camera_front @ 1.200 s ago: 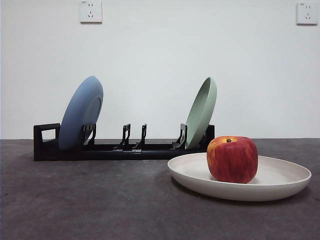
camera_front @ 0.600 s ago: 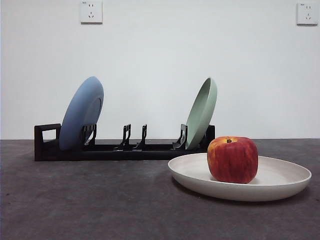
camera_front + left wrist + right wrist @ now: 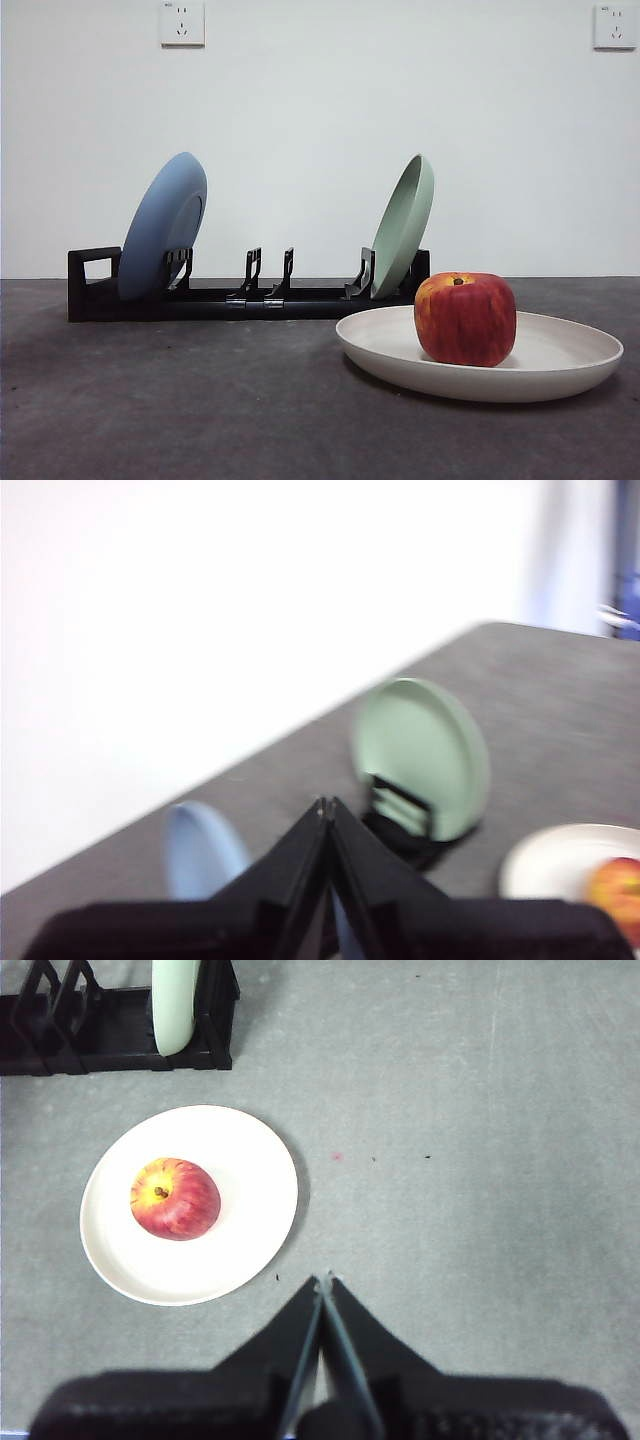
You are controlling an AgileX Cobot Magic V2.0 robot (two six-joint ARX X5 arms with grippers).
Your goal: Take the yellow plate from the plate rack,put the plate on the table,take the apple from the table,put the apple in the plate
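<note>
Cream and matte, the yellow plate lies flat on the table, in front of the plate rack's green-plate end. The apple sits upright in the plate with its stem up; seen from above in the right wrist view, it rests off-centre in the plate, toward ten o'clock of the plate's middle, apple well inside the rim.

The black rack stands at the back of the table, loop handle at its nine o'clock end. A blue plate leans in the slot next to the handle; a pale green plate leans in the slot at the three o'clock end. The middle prongs hold nothing.

The right gripper hovers high above the table, jaws pressed together, gripping nothing, apart from the plate. The left gripper is likewise closed and empty, raised to the left of the rack; its view is blurred.
</note>
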